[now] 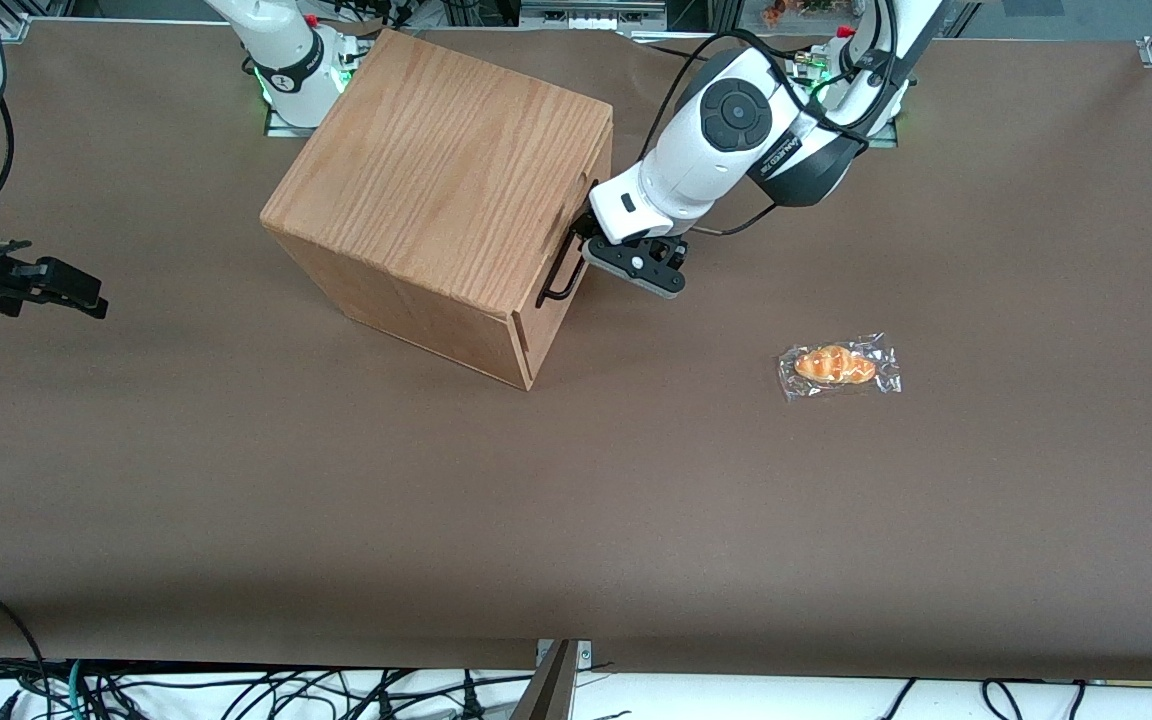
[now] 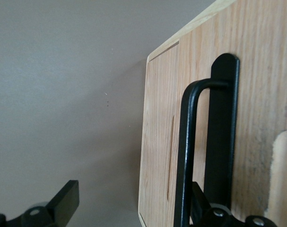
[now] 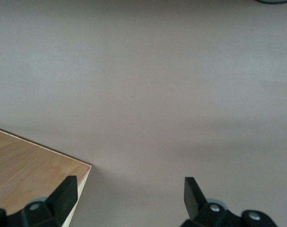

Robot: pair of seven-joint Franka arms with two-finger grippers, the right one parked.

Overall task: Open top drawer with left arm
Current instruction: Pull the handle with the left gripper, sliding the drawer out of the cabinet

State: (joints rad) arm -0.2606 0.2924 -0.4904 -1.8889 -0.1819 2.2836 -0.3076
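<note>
The oak-grain wooden box [image 1: 441, 170] stands on the brown table, its drawer side turned toward the working arm's end. The top drawer [image 1: 591, 165] has a thin black bar handle [image 1: 558, 277]. My left arm [image 1: 726, 130] reaches down to that side, and its black gripper [image 1: 588, 243] is at the handle. In the left wrist view the gripper [image 2: 134, 201] is open around the handle [image 2: 186, 156]: one finger [image 2: 200, 204] sits between the bar and the drawer front [image 2: 160, 142], the other finger [image 2: 67, 201] hangs free over the table.
A wrapped orange bread roll [image 1: 839, 366] lies on the table toward the working arm's end, nearer the front camera than the gripper. The box corner [image 3: 30, 165] shows in the right wrist view. Brown table surface [image 1: 576, 520] spreads around the box.
</note>
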